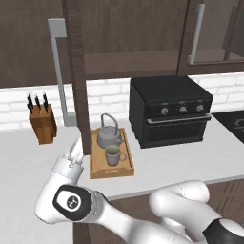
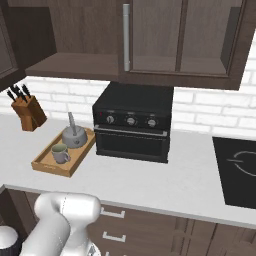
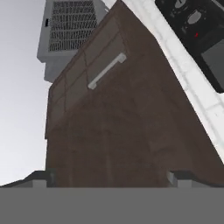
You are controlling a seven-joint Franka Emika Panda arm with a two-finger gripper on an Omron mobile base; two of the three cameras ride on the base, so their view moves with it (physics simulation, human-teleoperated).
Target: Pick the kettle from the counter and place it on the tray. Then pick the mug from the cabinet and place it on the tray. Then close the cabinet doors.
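Observation:
The grey kettle (image 1: 108, 134) (image 2: 75, 136) and the pale mug (image 1: 113, 155) (image 2: 60, 153) both stand on the wooden tray (image 1: 112, 170) (image 2: 49, 166) on the counter (image 1: 181, 162). The cabinet (image 2: 75, 62) is open on its left half, with a bare shelf. Its left door (image 1: 77, 95) swings out edge-on, its grey bar handle (image 1: 58, 71) on the face turned left. My gripper (image 1: 76, 151) (image 3: 111, 179) is open with nothing in it, low beside that door's bottom corner on the handle side; whether it touches I cannot tell. The right door (image 2: 155, 37) looks shut.
A black toaster oven (image 1: 171, 112) (image 2: 132, 122) stands right of the tray. A knife block (image 1: 42, 123) (image 2: 29, 112) sits at the left against the brick wall. A dark cooktop (image 2: 237, 170) lies at the far right. In the hand view a range hood (image 3: 70, 30) hangs beside a brown cabinet.

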